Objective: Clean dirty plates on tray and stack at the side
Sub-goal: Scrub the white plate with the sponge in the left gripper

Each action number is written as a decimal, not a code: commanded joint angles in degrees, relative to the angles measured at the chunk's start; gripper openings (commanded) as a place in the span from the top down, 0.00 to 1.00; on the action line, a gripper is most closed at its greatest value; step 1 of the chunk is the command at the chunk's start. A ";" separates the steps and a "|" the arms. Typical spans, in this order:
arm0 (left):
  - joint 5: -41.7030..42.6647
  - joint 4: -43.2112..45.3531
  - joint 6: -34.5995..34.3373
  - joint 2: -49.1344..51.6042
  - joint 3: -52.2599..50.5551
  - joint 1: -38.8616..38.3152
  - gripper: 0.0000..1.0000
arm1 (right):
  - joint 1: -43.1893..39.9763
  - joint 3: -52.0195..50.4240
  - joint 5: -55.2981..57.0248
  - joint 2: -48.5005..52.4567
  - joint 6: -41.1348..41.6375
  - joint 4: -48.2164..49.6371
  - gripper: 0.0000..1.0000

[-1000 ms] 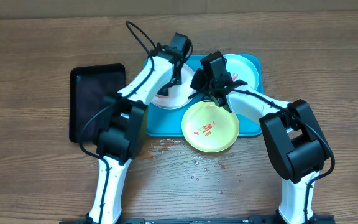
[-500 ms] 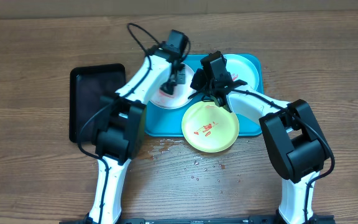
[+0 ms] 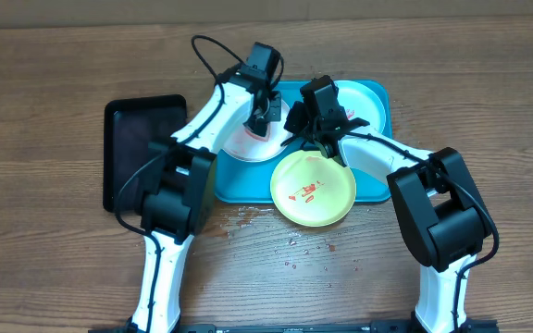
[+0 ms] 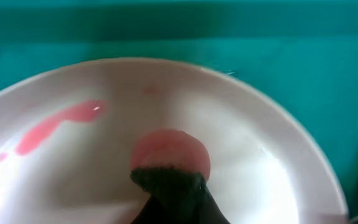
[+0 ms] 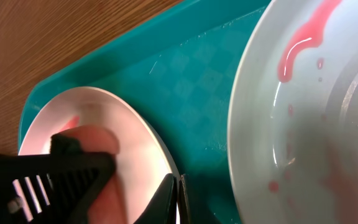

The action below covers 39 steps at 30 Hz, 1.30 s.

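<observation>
Both grippers reach fwd, low over tray.

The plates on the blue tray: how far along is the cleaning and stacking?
Done: nothing yet; no plate is stacked beside the tray. In hand: the left pincer presses a pink pad onto the white plate, which shows a red smear, while the right pincer appears to pinch its rim. Left: the mint plate and the yellow-green plate, both red-smeared, then stacking all three.
</observation>
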 commanded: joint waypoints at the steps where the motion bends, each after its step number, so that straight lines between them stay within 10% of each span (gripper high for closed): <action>1: -0.57 -3.41 1.14 5.55 -2.93 1.46 0.96 | 1.03 1.25 -2.64 -0.15 0.57 0.63 0.96; 13: 7.26 -12.68 1.07 5.55 -2.93 0.79 0.96 | 1.03 1.25 -2.62 -0.15 0.57 0.66 0.96; 27: 8.31 2.12 -0.44 6.82 -2.93 1.77 0.96 | 1.03 1.25 -2.67 -0.15 0.57 0.39 0.96; 39: -10.05 -4.52 -7.02 8.33 -2.80 4.76 0.96 | 1.03 1.25 -2.67 -0.15 0.52 -0.11 0.96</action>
